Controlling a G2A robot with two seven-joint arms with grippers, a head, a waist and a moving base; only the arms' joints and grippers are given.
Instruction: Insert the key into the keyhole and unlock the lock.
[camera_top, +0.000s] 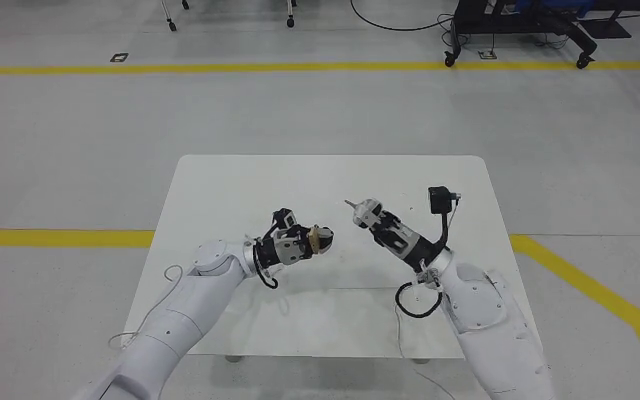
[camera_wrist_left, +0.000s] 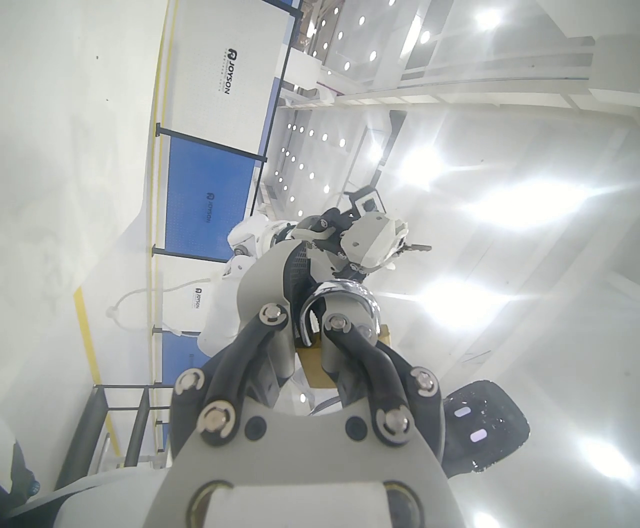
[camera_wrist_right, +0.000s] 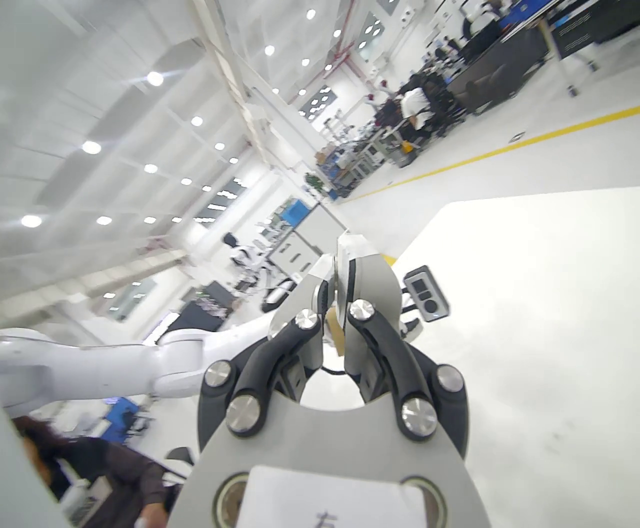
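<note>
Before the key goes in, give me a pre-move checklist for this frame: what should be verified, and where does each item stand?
1. Grip on padlock: ok, the left tool is shut on its brass body and the shackle sticks out.
2. Grip on key: ok, the right tool is shut on it, with the tip sticking out.
3. Both held above the table: ok.
4. Insertion: not ok, key and padlock are apart.
5. Keyhole facing the key: cannot tell, that face is hidden.
6. Alignment: not ok, in the top view the key seems to point past the padlock.
</note>
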